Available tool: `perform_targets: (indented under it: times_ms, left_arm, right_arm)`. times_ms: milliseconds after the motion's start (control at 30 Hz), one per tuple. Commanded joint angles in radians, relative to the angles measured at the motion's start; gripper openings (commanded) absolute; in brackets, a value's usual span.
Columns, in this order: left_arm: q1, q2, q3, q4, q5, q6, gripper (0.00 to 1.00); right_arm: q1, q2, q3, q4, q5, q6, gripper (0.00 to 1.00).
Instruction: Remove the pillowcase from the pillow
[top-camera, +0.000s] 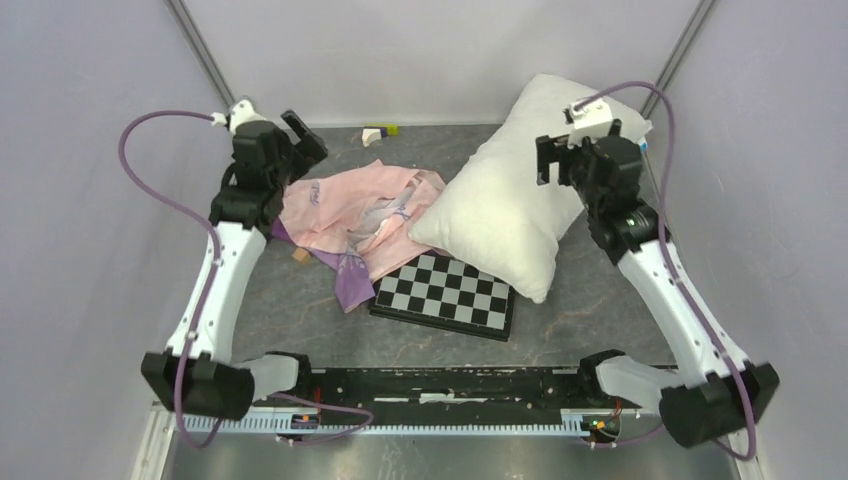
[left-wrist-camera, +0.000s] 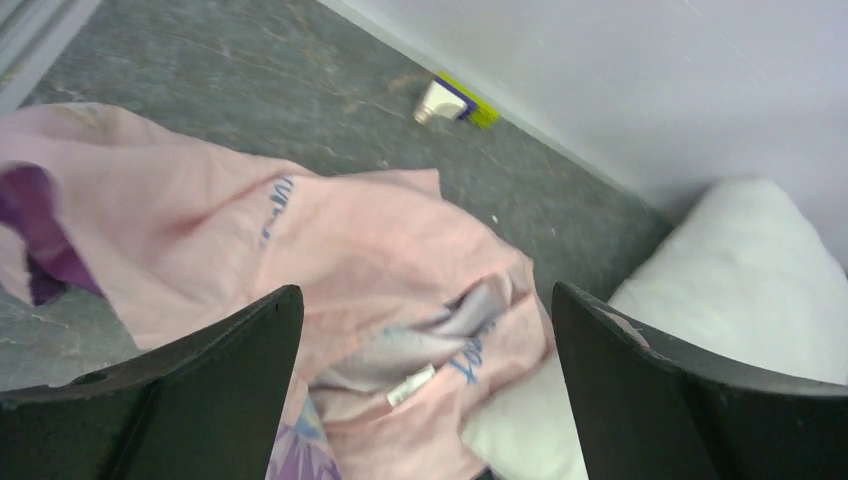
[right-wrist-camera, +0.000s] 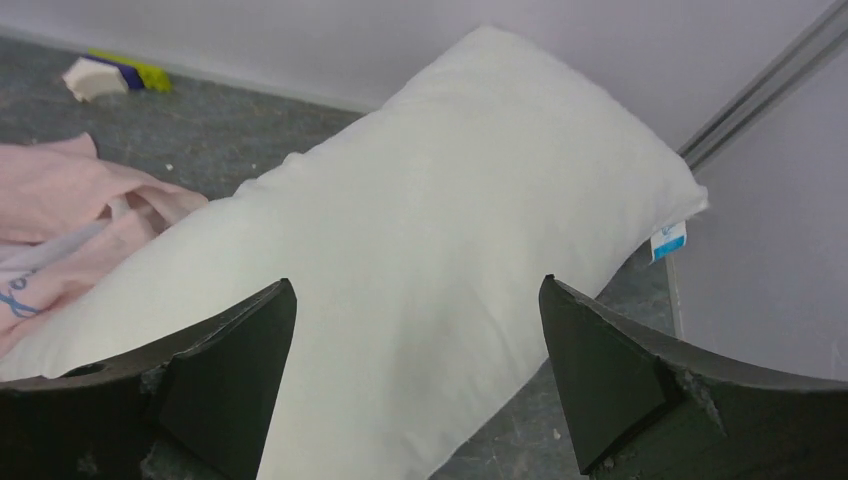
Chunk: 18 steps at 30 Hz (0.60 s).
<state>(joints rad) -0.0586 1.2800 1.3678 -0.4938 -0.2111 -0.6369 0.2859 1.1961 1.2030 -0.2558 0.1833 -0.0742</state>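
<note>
The pale pink pillowcase (top-camera: 355, 215) lies crumpled and empty on the table, left of centre, with purple trim at its near edge. It also shows in the left wrist view (left-wrist-camera: 330, 260). The bare white pillow (top-camera: 505, 195) lies diagonally at right, its near end resting on the checkered board; its blue tag (right-wrist-camera: 668, 240) is at the far end. My left gripper (top-camera: 300, 135) is open and empty above the pillowcase's far left part (left-wrist-camera: 425, 300). My right gripper (top-camera: 560, 150) is open and empty above the pillow (right-wrist-camera: 415, 285).
A black-and-white checkered board (top-camera: 445, 293) lies at centre front. A small white, blue and yellow block (top-camera: 378, 133) sits by the back wall. A small tan piece (top-camera: 300, 255) lies beside the pillowcase. Grey walls close in on three sides.
</note>
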Motion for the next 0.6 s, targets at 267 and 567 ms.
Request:
perform_targets:
  times_ms: [267,567]
  left_arm:
    - [-0.116,-0.519,-0.433,0.147,-0.131,0.209,1.0]
    - [-0.152,-0.633,-0.868,0.429,-0.08,0.179,1.0]
  right_arm:
    - [-0.001,-0.55,-0.648,0.395,0.299,-0.04,0.98]
    - [-0.002,-0.614,-0.978,0.595,0.357,-0.019,0.98]
